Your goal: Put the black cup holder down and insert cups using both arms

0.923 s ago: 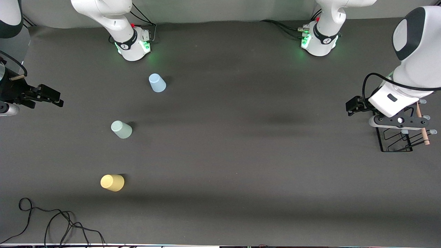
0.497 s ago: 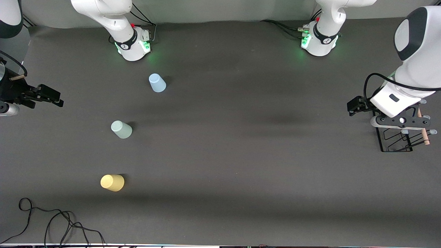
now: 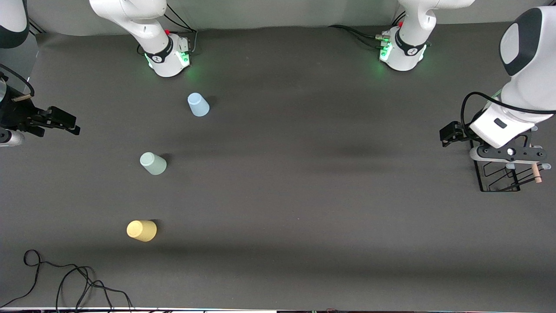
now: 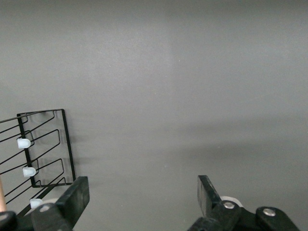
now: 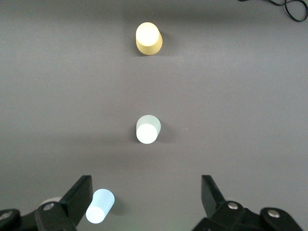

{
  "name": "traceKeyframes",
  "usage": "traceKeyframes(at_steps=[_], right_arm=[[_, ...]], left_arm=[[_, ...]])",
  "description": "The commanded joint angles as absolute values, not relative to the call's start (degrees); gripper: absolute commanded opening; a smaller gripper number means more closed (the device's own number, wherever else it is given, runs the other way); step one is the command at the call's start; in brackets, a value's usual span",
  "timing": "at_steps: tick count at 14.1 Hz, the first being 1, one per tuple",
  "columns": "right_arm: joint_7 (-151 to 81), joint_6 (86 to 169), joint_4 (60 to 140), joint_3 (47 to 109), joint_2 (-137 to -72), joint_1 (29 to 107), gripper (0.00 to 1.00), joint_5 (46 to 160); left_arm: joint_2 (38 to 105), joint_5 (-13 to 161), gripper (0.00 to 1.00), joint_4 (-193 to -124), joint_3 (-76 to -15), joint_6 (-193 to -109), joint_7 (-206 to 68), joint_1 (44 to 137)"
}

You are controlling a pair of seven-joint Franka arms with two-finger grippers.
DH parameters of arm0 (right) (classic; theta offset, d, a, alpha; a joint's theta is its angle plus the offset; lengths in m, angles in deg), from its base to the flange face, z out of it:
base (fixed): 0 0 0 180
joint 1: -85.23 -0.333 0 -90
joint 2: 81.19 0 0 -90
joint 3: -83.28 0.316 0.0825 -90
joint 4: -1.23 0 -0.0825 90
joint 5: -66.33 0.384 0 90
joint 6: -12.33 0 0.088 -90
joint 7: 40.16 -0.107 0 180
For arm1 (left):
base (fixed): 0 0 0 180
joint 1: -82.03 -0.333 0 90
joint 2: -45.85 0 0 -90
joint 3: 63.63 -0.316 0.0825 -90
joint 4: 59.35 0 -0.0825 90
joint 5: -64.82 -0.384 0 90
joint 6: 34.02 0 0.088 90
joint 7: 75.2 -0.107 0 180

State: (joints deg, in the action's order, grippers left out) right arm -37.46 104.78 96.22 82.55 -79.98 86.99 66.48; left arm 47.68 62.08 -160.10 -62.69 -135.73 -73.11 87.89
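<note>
- The holder (image 3: 499, 176) stands at the left arm's end of the table, well apart from the cups. The left gripper (image 4: 139, 199) hangs over it with jaws spread wide and empty. In the left wrist view the rack (image 4: 41, 149) lies off to one side of the gap, so a straight descent could miss the wooden rod (image 3: 537, 173) or catch a prong and tip the rack.
- The blue cup (image 3: 198, 104), mint cup (image 3: 153, 163) and yellow cup (image 3: 141, 230) stand upside down in a row toward the right arm's end. They look light and tapered, so a glancing finger could knock one over.
- The right gripper (image 3: 61, 121) waits, open and empty, at that end.
</note>
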Motion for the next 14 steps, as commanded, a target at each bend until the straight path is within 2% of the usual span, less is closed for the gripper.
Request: traceKeyframes(at_steps=[1,14], right_arm=[[-37.7,104.4,95.6,82.5,-79.9,87.2,1.0,66.5],[-37.8,104.5,95.5,82.5,-80.1,87.2,1.0,66.5]], left_arm=[[47.9,62.4,1.0,-159.0,-62.8,-134.4,-72.6,87.9],[47.9,62.0,1.0,-159.1,-62.8,-134.0,-73.5,87.9]])
